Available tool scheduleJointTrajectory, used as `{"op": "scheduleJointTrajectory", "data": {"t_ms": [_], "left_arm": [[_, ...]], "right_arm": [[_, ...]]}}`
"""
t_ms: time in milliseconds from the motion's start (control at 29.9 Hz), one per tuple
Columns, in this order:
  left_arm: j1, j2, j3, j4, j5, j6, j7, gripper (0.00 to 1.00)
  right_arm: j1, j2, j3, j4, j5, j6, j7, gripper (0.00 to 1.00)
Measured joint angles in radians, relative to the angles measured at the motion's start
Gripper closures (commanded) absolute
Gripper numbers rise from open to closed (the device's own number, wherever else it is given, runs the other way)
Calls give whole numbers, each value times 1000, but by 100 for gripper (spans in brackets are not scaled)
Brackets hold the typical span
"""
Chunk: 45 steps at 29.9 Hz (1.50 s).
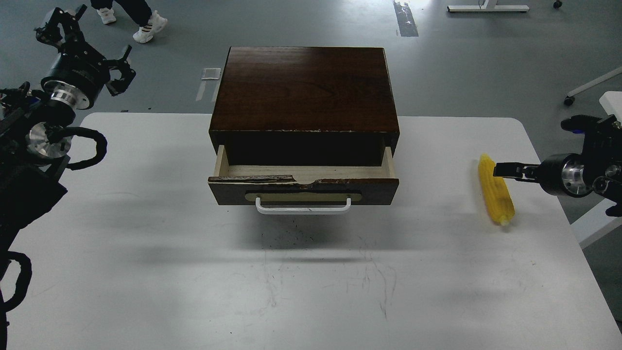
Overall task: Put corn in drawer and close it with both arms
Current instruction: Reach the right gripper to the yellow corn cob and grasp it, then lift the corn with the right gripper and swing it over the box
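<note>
Right of the open drawer (pixel 303 181), well apart from it, the corn (pixel 495 196) lies with its long axis running near-to-far, the right gripper (pixel 500 170) reaching it sideways, finger state impossible to tell.

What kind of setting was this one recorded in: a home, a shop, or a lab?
Most likely a lab or open workspace, not a home. The white table stands on a bare grey floor with tape marks, wheeled furniture legs show at the right, and a person's sneakered feet pass behind.
</note>
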Motion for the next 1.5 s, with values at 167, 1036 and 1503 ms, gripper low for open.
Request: {"op": "scheduleJointTrajectory", "data": {"t_ms": [167,1036,1503], "left_arm": [[6,-10,-1,0,-1,0,0,2],[8,5,-1,0,-2,0,-1,2],[2,11,-1,0,-1,0,-1,2]], "right_arm": [[-25,28,16,-7,-1,-15,2,9],[-79,124,31,-104,3,-35,13,44],[-79,109,29,-104,5,-40,9,84]]}}
